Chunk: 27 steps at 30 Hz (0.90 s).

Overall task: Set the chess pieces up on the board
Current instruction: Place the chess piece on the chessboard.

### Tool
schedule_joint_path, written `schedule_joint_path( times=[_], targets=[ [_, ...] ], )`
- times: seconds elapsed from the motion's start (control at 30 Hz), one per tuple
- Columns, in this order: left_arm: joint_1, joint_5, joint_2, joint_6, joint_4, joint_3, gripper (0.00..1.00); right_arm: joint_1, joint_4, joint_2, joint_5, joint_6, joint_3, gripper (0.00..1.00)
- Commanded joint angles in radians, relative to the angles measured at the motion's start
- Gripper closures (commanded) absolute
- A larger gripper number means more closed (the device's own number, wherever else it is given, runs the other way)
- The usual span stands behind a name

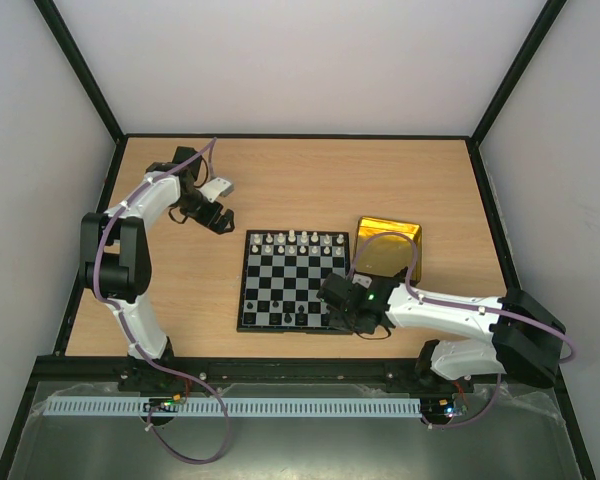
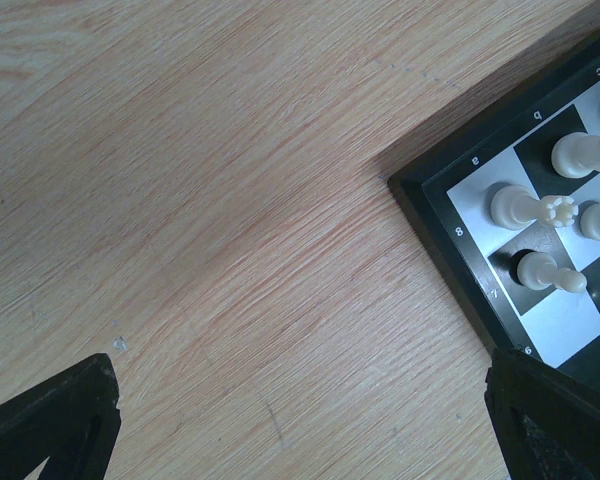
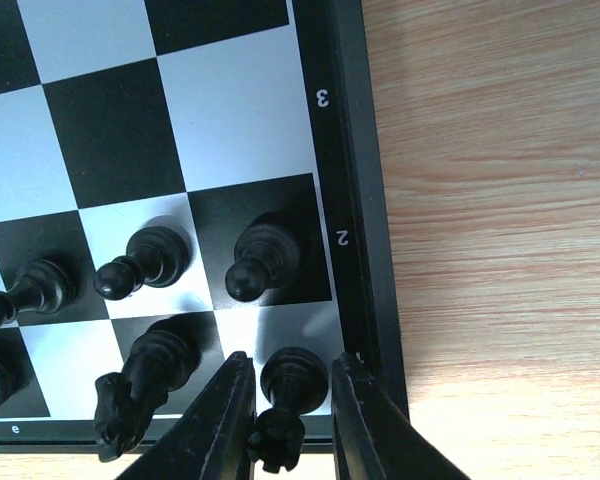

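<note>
Straddling the corner black rook (image 3: 295,382) on the board (image 3: 346,150), right hand (image 3: 291,362) stands narrow, grip uncertain; piece judged light, tippable, best pinched mid-stem

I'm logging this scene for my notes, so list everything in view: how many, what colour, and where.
board: one, black and silvery-white checks, table centre
white chess pieces: too small to count, cream, board's far rows
black chess pieces: at least five, black, board's near rows
tray: one, gold, right of board
table: one, light wood
left fingers: two, black, wide apart over bare table by board's corner
right fingers: two, black, flanking the corner rook
</note>
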Motion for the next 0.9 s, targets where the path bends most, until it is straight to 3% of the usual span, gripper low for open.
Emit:
schedule_joint_path(
  times=[0.0,0.63,0.87],
  targets=[
    [0.0,0.012,-0.009,0.006,-0.007,0.0,0.01,-0.007,-0.03,-0.013,0.025,-0.004,0.036,0.79],
    [0.0,0.02,-0.004,0.004,-0.015,0.01,0.01,-0.042,-0.124,-0.065,0.045,-0.034,0.092,0.78],
    [0.0,0.019,0.0,0.005,-0.018,0.015,0.01,-0.092,-0.234,-0.118,0.1,-0.062,0.165,0.78]
  ],
)
